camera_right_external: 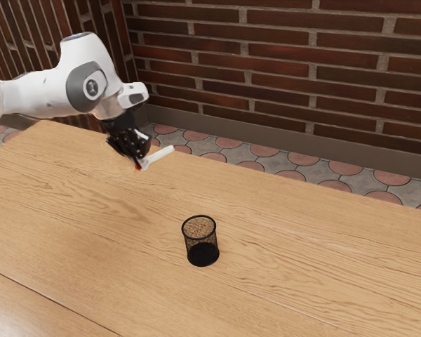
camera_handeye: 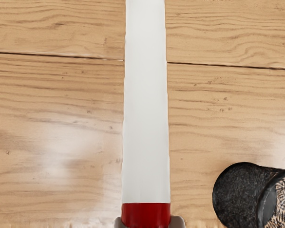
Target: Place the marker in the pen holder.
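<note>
Exterior view: my black two-finger gripper (camera_right_external: 138,164) pinches the slim white marker (camera_right_external: 159,156) above the wooden table (camera_right_external: 91,225), well apart from the round black mesh pen holder (camera_right_external: 203,255); lowered at this slant, it could catch the rim (camera_right_external: 198,238).

Wrist view: both fingers (camera_handeye: 177,222) clasp the red end (camera_handeye: 146,215), so a knock might pivot it.

From beside the arm (camera_right_external: 70,88), one view looks down across the table (camera_right_external: 302,246); the wrist view, closer, shares the pen holder (camera_handeye: 240,192), lower right.

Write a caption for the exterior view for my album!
Black gripper holds marker; mesh pen holder stands on wooden table.
</note>
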